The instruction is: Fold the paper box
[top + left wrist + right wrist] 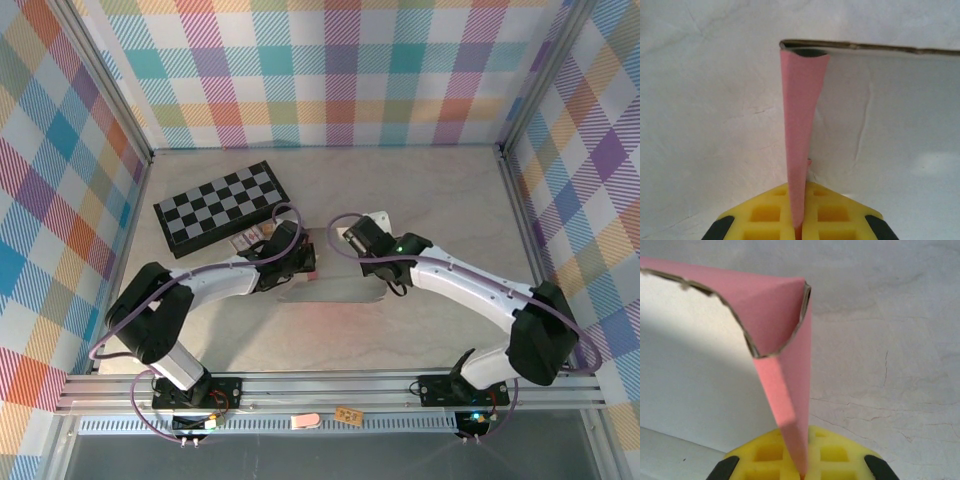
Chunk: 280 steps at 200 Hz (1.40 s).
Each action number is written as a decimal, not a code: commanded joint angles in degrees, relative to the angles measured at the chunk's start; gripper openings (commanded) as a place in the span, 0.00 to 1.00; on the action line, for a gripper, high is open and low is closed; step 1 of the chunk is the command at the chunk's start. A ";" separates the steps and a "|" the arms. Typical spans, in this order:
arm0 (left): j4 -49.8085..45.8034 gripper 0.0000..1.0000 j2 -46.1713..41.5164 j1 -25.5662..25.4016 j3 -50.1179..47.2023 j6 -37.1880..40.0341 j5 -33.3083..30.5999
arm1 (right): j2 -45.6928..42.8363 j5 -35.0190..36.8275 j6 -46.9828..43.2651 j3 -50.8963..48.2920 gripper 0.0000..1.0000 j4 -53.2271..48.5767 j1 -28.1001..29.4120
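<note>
The paper box, thin pink card, likely light, springy and easily creased, lies on the worktop between the arms. The left jaws and the right jaws each clamp a raised pink flap; holding near the creases should steer it best

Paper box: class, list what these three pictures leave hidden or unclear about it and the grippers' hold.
- Top external: left arm and right arm cover the sides of the paper box, hiding flaps and slits.
- Left wrist: the bottom edge cuts off how deep the box sits in the left gripper.
- Right wrist: likewise for the right gripper; the box runs off the left edge.
- Top external: items beside the checkered board are too small to name.
</note>
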 commanded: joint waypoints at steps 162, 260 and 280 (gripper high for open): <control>-21.47 0.00 13.58 -1.91 5.45 0.76 -12.44 | 5.09 0.07 2.15 3.21 0.00 6.80 3.29; -2.09 0.41 -3.04 1.54 -3.07 1.16 12.62 | 5.01 2.25 1.28 1.24 0.00 6.61 3.23; -3.09 0.41 -2.47 2.11 -3.21 1.49 14.52 | 5.46 2.35 1.42 1.46 0.00 6.54 3.25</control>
